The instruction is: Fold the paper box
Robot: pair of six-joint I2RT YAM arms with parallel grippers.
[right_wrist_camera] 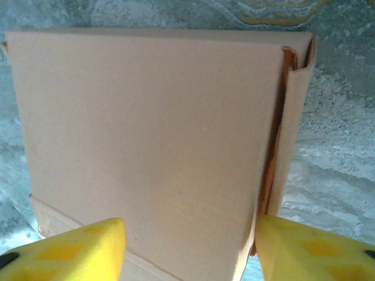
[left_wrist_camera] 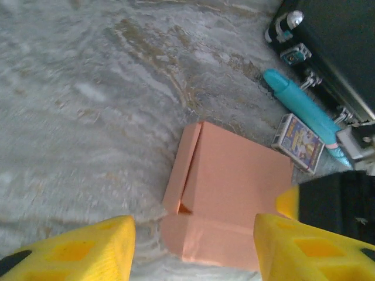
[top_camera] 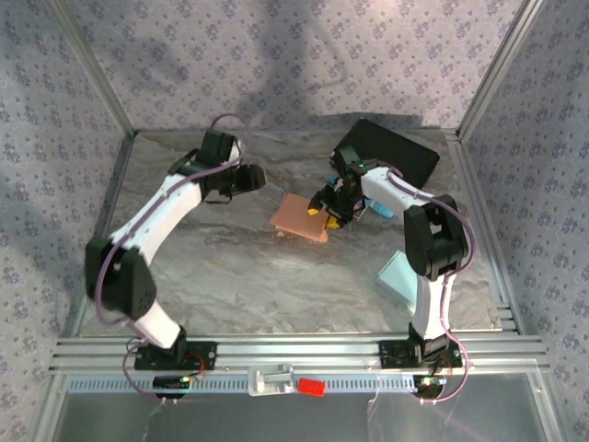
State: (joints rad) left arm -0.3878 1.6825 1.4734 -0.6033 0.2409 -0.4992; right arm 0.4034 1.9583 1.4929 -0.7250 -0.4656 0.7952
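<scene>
The paper box (top_camera: 299, 217) lies flat near the middle of the counter (top_camera: 258, 285). The right hand (top_camera: 331, 214) hovers over its right edge, fingers (right_wrist_camera: 76, 249) spread wide and grasping nothing. The left hand (top_camera: 247, 177), likewise released, hangs just off the box's left side without touching it.

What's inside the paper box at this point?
The box lies closed on the table, lid down. A thin gap beside the side flap shows only darker cardboard. The lid covers the interior, so any contents cannot be seen.
</scene>
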